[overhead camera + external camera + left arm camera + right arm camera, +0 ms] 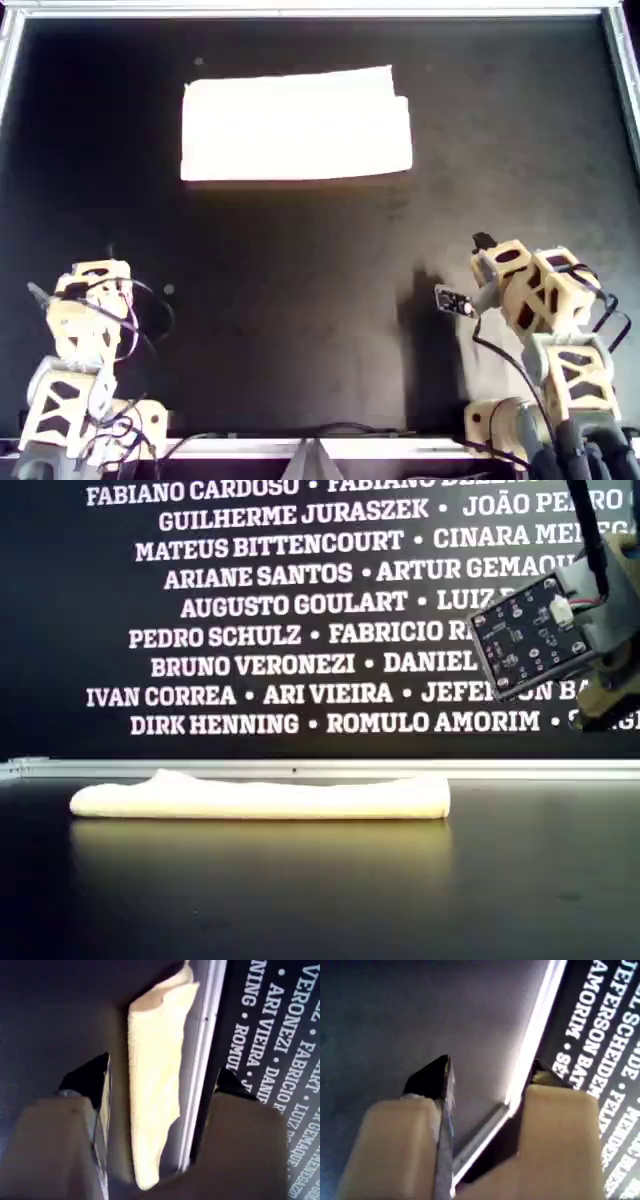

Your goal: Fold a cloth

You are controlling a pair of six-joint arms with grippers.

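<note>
The cloth (296, 124) lies flat on the black table (300, 300) near the far edge, already doubled into a long rectangle whose long sides run along that edge; one layer at the corner toward the overhead view's right sticks out a little past the other. Both arms rest near the near edge, well apart from the cloth. The first claw (160, 1082) is released and holds nothing, its two tips spread with the cloth visible far between them, and the second claw (487, 1077) is also released and empty, looking at bare table, the metal rail (530, 1045) and the lettered wall. Judging from this, the fold seems mostly done, and the step in hand is either a second fold or a withdrawal to rest. If another fold is wanted, it would be good that each claw takes one corner of a short side, pinches both layers together, lifts only a little, and carries the side straight over to the opposite one so the edges meet; the uneven corner should be grasped with care so that the layers do not slide. It is hard to tell how many layers the cloth has, because glare makes it almost white in the overhead view. In the exterior view a circuit board (530, 635) hides part of the wall text.
</note>
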